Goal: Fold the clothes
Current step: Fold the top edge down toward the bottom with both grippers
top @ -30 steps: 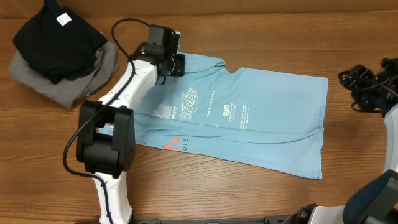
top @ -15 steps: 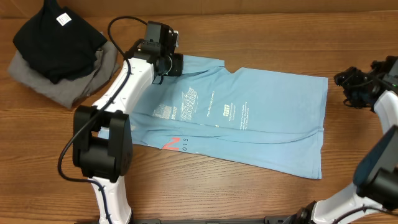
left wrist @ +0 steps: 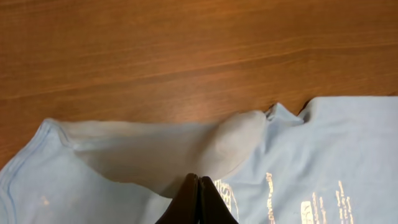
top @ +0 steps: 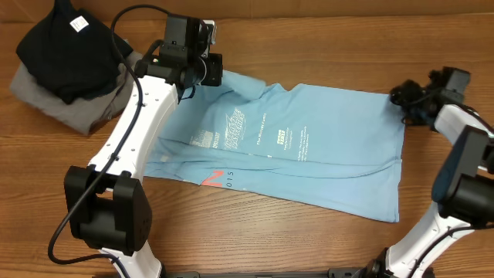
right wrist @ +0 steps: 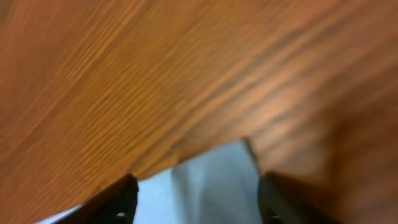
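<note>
The light sky-blue T-shirt (top: 309, 154) lies spread on the wooden table, with white lettering and a red mark on it. My left gripper (top: 207, 76) is at the shirt's far left corner. In the left wrist view its fingers (left wrist: 199, 186) are shut on a fold of the shirt (left wrist: 186, 149), which shows its pale inside. My right gripper (top: 404, 99) hovers at the shirt's far right corner. In the blurred right wrist view its fingers (right wrist: 196, 186) are open, with the shirt corner (right wrist: 217, 171) between them.
A black folded garment (top: 69, 46) with a white tag lies on a grey folded garment (top: 116, 96) at the far left of the table, close to my left arm. Bare wooden table (top: 324, 38) lies beyond the shirt.
My left gripper has moved up and to the left, dragging the shirt's corner with it. My right gripper has moved left from the table's edge to the shirt's far right corner.
</note>
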